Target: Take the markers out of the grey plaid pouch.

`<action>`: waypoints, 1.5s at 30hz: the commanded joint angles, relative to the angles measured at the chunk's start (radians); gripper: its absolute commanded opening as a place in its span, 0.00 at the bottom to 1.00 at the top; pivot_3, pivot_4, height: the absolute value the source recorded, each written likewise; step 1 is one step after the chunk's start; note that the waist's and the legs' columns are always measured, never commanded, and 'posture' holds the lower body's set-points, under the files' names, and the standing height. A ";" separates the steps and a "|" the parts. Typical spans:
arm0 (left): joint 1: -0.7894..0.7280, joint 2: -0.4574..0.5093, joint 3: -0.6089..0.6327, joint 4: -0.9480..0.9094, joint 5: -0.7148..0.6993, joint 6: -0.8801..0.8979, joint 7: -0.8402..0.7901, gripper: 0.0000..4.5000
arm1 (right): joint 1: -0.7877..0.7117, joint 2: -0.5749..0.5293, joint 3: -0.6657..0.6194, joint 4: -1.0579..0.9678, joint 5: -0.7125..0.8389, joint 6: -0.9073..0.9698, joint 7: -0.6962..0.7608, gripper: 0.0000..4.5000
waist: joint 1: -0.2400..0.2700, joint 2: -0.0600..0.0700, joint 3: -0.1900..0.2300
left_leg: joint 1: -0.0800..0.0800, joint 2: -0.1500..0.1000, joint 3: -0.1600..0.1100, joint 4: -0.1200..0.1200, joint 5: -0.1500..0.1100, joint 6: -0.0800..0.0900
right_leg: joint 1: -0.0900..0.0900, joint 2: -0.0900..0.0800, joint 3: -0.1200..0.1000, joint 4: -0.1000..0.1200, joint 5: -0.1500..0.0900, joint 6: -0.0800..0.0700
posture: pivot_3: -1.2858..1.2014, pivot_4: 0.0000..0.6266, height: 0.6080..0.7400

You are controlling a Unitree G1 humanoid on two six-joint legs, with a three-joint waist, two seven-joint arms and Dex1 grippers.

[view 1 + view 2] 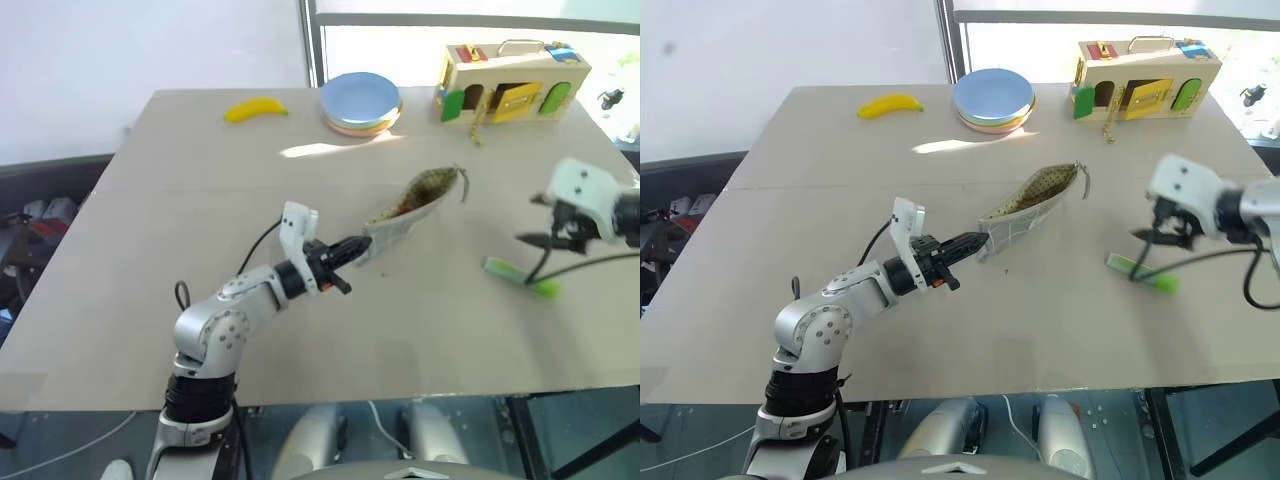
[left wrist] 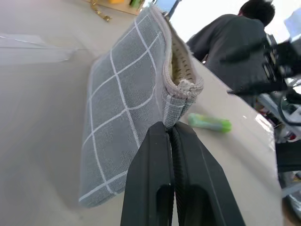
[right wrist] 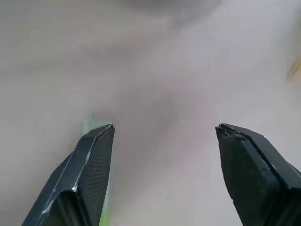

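My left tool [image 1: 975, 241] is clamped on the near corner of the pouch [image 1: 1025, 211], fingers [image 2: 155, 179] pressed together on the fabric seam, as the left wrist view confirms. The pouch is held with that corner lifted off the bench [image 1: 840, 180]; its mouth gapes upward, showing the yellowish speckled lining, and its far end with the zipper pull points toward the wooden box. In the left eye view a trace of red [image 1: 402, 209] shows inside the mouth; I cannot tell for certain whether this is the red marker. My right tool [image 1: 1143, 239] is parted, both fingers [image 3: 89, 174] well apart in the right wrist view, with nothing between them. It hovers just above the green marker [image 1: 1142, 272], which lies flat on the bench, well right of the pouch and clear of it. I cannot tell whether a fingertip touches the marker. Farther out, along the back of the bench: a banana [image 1: 890, 104] to the left, a stack of plates [image 1: 994, 100] at centre, and a wooden box [image 1: 1145, 80] with coloured doors to the right. A person [image 2: 225, 52] in dark clothing appears beyond the bench edge in the left wrist view.
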 commanded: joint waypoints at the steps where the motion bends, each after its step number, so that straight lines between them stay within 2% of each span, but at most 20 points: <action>1: 0.010 -0.010 0.014 -0.057 -0.047 0.010 0.008 0.00 | -0.076 0.026 0.056 -0.070 0.043 0.018 0.049 0.46 | 0.009 -0.001 0.001 | 0.000 0.000 0.000 0.000 0.000 0.000 | 0.000 0.000 0.000 -0.001 0.000 0.000 | 0.52 0.24 1.00; 5: 0.027 -0.021 0.005 -0.081 -0.077 0.020 0.016 0.00 | -0.189 0.090 0.106 -0.040 0.035 0.007 0.042 0.02 | 0.013 -0.002 0.001 | -0.002 -0.002 -0.001 0.001 -0.001 0.001 | 0.000 -0.002 -0.001 -0.002 0.000 0.000 | 0.52 0.24 1.00; 6: 0.031 -0.022 0.001 -0.087 -0.081 0.022 0.016 0.00 | -0.203 0.100 0.120 -0.033 0.030 -0.001 0.047 0.01 | 0.013 -0.002 0.001 | -0.002 -0.002 -0.001 0.001 -0.001 0.001 | 0.000 -0.002 -0.001 -0.002 0.000 0.000 | 0.52 0.24 1.00; 17: 0.052 -0.029 -0.036 -0.120 -0.121 0.022 0.004 0.00 | -0.257 0.207 0.275 0.131 -0.064 -0.164 0.094 0.01 | 0.006 -0.002 0.001 | -0.002 -0.001 -0.001 0.001 0.000 0.001 | 0.000 -0.001 -0.001 -0.001 0.000 0.000 | 0.52 0.24 1.00; 31: 0.053 -0.015 -0.059 -0.127 -0.148 0.021 -0.003 0.00 | -0.355 0.307 0.300 0.330 -0.145 -0.293 0.091 0.01 | 0.004 -0.002 0.001 | -0.002 -0.002 -0.001 0.001 0.000 0.001 | 0.000 -0.001 -0.001 -0.001 0.000 0.000 | 0.52 0.24 1.00; 34: 0.051 -0.015 -0.062 -0.125 -0.151 0.018 -0.006 0.00 | -0.365 0.298 0.336 0.383 -0.210 -0.368 0.111 0.01 | 0.004 -0.002 0.001 | -0.002 -0.001 -0.001 0.001 0.000 0.001 | -0.001 -0.001 -0.001 -0.001 0.000 0.000 | 0.52 0.24 1.00; 37: 0.046 -0.018 -0.055 -0.119 -0.156 0.013 -0.003 0.00 | -0.333 0.301 0.388 0.416 -0.283 -0.466 0.100 0.20 | 0.007 -0.002 0.001 | -0.002 -0.001 -0.002 0.001 0.000 0.001 | -0.001 -0.001 -0.002 -0.001 0.000 0.000 | 0.52 0.24 1.00; 40: 0.041 -0.019 -0.046 -0.116 -0.164 0.012 0.001 0.00 | -0.300 0.297 0.427 0.403 -0.310 -0.490 0.146 0.52 | 0.006 -0.002 0.001 | -0.002 -0.002 -0.001 0.001 0.000 0.001 | -0.001 -0.001 -0.002 -0.001 0.000 0.000 | 0.52 0.24 1.00; 45: 0.028 -0.031 -0.005 -0.112 -0.211 0.017 0.030 0.00 | -0.274 0.286 0.450 0.354 -0.327 -0.498 0.217 0.52 | 0.004 -0.002 0.001 | -0.002 -0.001 -0.001 0.001 0.000 0.001 | -0.001 -0.001 -0.002 -0.001 0.000 0.000 | 0.52 0.24 1.00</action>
